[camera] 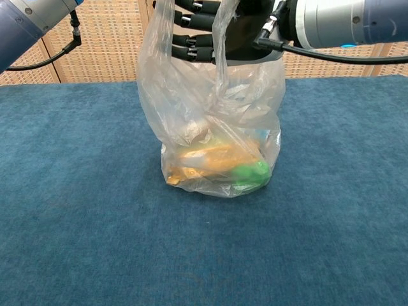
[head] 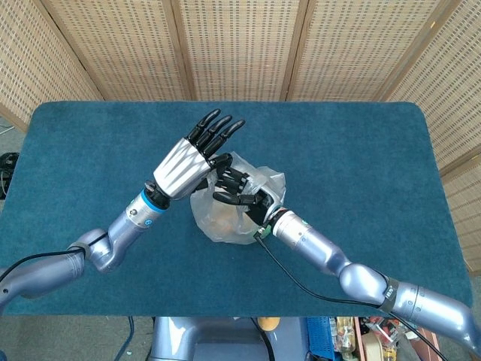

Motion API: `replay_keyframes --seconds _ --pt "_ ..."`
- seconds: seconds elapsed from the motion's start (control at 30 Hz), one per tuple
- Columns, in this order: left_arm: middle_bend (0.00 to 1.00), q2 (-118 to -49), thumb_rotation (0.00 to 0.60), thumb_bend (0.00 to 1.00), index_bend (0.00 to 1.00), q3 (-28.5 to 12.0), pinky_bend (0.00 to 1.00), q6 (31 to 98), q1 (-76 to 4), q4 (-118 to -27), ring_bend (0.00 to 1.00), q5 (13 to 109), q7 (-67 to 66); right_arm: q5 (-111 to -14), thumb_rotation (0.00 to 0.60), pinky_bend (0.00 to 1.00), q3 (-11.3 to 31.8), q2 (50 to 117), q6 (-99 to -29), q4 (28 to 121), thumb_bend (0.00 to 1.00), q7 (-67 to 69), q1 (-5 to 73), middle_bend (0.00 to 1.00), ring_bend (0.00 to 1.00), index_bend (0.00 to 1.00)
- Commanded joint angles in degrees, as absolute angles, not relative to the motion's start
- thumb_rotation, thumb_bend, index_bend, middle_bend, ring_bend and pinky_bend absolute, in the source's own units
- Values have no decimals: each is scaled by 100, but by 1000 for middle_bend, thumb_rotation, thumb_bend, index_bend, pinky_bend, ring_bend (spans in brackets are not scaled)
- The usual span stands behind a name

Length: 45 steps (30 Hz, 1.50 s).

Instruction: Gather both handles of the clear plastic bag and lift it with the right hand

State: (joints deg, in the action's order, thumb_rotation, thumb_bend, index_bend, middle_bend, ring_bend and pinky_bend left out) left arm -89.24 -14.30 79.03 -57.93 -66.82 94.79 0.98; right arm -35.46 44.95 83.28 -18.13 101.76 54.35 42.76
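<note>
My right hand [camera: 220,38] hooks through one bag handle [camera: 223,19], fingers nearly straight inside loop. My left hand [head: 189,159] pinches the other handle between thumb and index finger, other fingers extended. Clear plastic bag [camera: 213,134] stands mid-table [camera: 76,210], base on cloth. Film thin, soft, slippery, stretches under pull. Yellow and green contents [camera: 220,167] look light, may shift. Best hold: both loops bunched deep in curl.

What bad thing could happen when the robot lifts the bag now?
A handle could slip: the right hand has its fingers through the clear plastic bag, yet only one handle strap plainly shows over them. The left hand, fingers spread, hovers close above and might snag the plastic. The bag could swing, jumbling the yellow and green things.
</note>
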Motion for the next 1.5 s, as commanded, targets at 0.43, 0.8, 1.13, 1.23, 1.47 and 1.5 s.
replay_keyframes --seconds 0.43,0.8,1.13,1.23,1.47,1.5 --pt "0 -9019 600 586 570 -1496 0 7734 -5880 -6637 0 9334 -5 -3714 600 241 4571 8547 -1953 10006 2 5375 4356 392 218 350" --pt "0 -9044 600 587 567 -1531 0 7644 -5913 -6588 0 9231 -17 -3754 600 231 4663 8672 -1873 9959 2 5494 4347 413 248 365" --pt "0 -9008 600 586 567 -1554 0 7669 -5905 -6623 0 9206 -8 -3823 600 142 4433 8677 -2272 9863 1 5202 4443 414 234 368" --pt "0 -8981 600 586 567 -1557 0 7659 -5904 -6626 0 9195 -2 -3773 600 139 4429 8605 -2318 9915 2 5188 4437 414 233 368" --pt "0 -8936 600 586 566 -1554 0 7678 -5902 -6627 0 9218 -29 -3710 600 118 4390 8407 -2382 10032 9 5073 4454 414 234 368" --pt "0 -8927 600 586 567 -1555 0 7680 -5903 -6627 0 9222 -35 -3680 600 117 4382 8357 -2368 10076 9 5067 4450 414 234 368"
